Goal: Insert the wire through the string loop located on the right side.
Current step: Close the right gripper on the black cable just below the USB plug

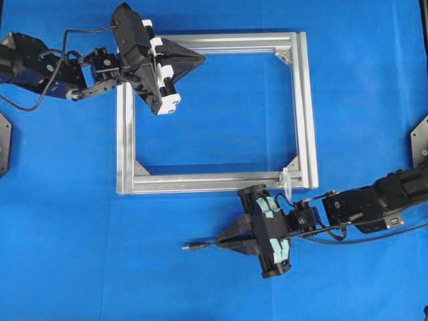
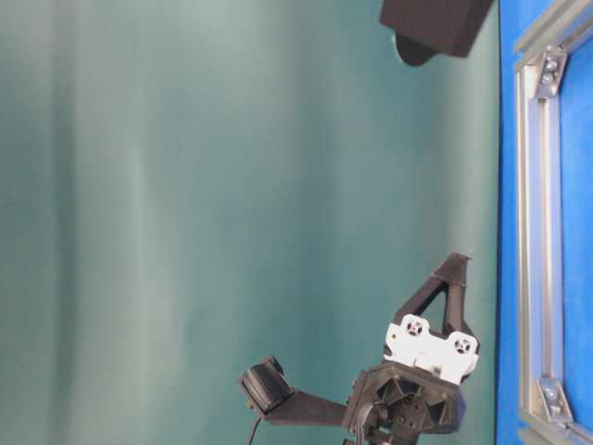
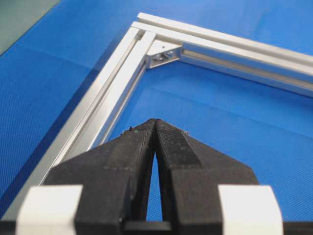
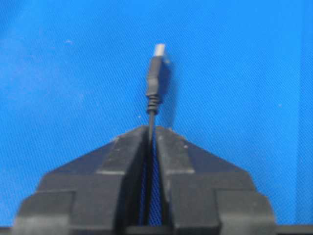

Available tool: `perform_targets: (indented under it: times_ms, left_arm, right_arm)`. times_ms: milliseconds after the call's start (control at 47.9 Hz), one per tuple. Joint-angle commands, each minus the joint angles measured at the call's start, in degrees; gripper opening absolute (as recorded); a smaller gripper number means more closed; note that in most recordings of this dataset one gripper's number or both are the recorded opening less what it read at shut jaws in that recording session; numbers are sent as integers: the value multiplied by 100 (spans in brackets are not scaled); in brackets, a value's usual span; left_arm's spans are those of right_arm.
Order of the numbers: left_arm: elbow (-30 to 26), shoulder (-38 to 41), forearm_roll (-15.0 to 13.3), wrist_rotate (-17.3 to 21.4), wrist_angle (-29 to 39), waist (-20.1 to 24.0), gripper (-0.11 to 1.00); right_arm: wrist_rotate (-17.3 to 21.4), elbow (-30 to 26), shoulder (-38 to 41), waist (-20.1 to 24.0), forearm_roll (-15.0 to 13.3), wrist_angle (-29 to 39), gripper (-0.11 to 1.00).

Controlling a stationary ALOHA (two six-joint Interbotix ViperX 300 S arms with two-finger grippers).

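Blue cloth covers the whole surface (image 1: 67, 267), and I count one aluminium frame (image 1: 304, 114) on it, a single rectangle of silver extrusion with four corner brackets inside it, the far-right one (image 1: 284, 55) clearest from overhead. I see one string loop (image 1: 285, 179), a small whitish tag on the frame's near rail at its right corner, and one wire (image 1: 207, 245) lying on the cloth just outside that near rail.

I have two arms in view. My right gripper (image 1: 222, 239) sits outside the frame's near rail, just below the string loop, with its jaws pressed together on the wire; in the right wrist view the cable runs up between the fingers (image 4: 124, 152) and the plug (image 4: 155, 78) with its metallic tip sticks out past them, pointing away from the loop. My left gripper (image 1: 200, 60) hangs over the frame's far-left corner, jaws pressed together on nothing, tips (image 3: 146, 132) meeting above the cloth inside the frame.

Inside the frame the cloth is open. Outside its near and right rails I have wide blue room on all sides.
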Motion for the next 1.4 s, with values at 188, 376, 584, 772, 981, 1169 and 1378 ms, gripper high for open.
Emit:
perform_targets:
  times_ms: [188,376,584,772,981,1169,1378]
  left_arm:
    - [-62,-158,18,0,-44,9,0]
    - [-79,-158,18,0,-44,9,0]
    - [-97,-149,18,0,-44,9,0]
    - [-97,-149,18,0,-53,9,0]
    - [-105,-149,18,0,-88,9,0]
    - [-97,-149,18,0,-88,9,0]
    - [-105,-149,18,0,-88,9,0]
  right_arm:
    - [-9,-88,-105,53,-9,79,-3]
    - [0,-53,-299,62,-9,114,-3]
    - [-62,-35,-914,44,-9,378,-3]
    - [-255,-35,-1573,26,-9,861,-3]
    - [-281,-44,-1731,18,-9,1037,-3]
    - [-299,-35,-1731,18,-9,1037,-3]
    - [-299,-26,-1731,18,-9,1072,-3]
